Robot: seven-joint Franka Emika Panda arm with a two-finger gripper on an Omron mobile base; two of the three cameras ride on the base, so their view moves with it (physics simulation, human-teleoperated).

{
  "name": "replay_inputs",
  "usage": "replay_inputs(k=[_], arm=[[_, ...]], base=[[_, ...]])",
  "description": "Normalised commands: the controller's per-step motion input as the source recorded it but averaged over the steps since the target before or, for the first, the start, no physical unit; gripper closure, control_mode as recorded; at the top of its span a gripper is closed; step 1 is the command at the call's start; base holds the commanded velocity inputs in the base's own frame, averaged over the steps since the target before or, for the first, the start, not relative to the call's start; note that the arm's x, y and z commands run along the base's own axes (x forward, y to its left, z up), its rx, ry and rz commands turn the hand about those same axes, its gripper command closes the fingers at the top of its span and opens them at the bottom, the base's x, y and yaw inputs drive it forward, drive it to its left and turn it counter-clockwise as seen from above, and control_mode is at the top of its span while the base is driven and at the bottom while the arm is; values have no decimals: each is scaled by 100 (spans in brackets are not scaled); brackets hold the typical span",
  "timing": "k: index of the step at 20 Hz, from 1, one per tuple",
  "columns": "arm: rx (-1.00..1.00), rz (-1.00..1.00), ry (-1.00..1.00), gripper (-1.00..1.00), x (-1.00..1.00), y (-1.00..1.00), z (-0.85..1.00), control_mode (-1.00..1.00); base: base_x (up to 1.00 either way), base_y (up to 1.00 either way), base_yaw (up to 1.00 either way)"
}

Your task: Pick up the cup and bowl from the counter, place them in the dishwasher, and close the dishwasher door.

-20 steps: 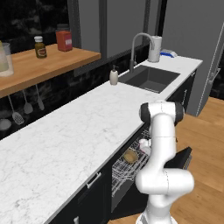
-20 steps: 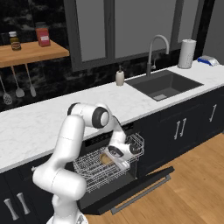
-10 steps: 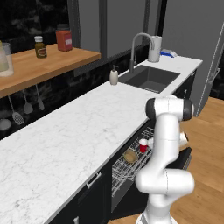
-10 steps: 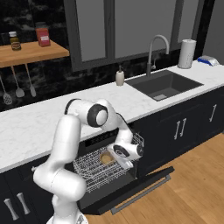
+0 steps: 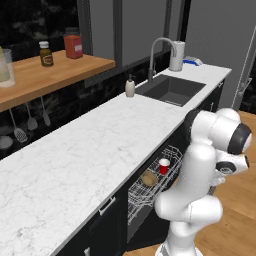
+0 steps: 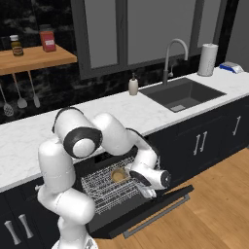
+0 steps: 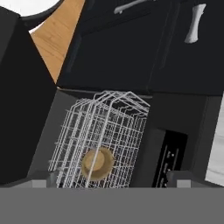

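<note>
The red cup (image 5: 164, 166) stands upright in the white wire rack (image 5: 150, 187) of the open dishwasher, with the brown bowl (image 5: 149, 178) beside it. The bowl (image 6: 118, 175) also lies in the rack (image 6: 104, 189) in the right base view, where my arm hides the cup. My gripper (image 6: 151, 187) hangs just right of the rack, over the lowered dishwasher door (image 6: 146, 210) with its silver bar handle (image 6: 156, 217). In the hand view my gripper (image 7: 112, 183) is open and empty, looking down at the bowl (image 7: 97, 163). The marble counter (image 5: 90, 155) runs above.
A sink (image 6: 182, 95) with a tall faucet (image 6: 175, 53) and a soap bottle (image 6: 133, 86) sits at the counter's right. A paper towel roll (image 6: 208, 59) stands further right. The wooden shelf (image 5: 50, 75) carries jars. Wooden floor (image 6: 219, 204) lies in front of the door.
My hand has drawn back out of the rack toward the door's outer side, still open. The cup and bowl stay in the rack.
</note>
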Motion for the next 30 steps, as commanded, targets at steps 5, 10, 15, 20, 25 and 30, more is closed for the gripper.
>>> replay_inputs(k=[5, 10, 15, 20, 25, 30], arm=[[10, -9, 8, -100, -90, -97, 43, -100], [8, -4, 2, -100, -64, -100, -7, -100], [13, 0, 0, -100, -26, -82, -64, -100], [23, 0, -3, -100, -17, -57, -94, -100], [29, 0, -10, -100, -37, -55, -70, -100], [26, 0, -17, -100, -29, -41, -38, -100]], base=[[0, 0, 0], [0, 0, 0], [0, 0, 0], [0, 0, 0], [0, 0, 0], [0, 0, 0]])
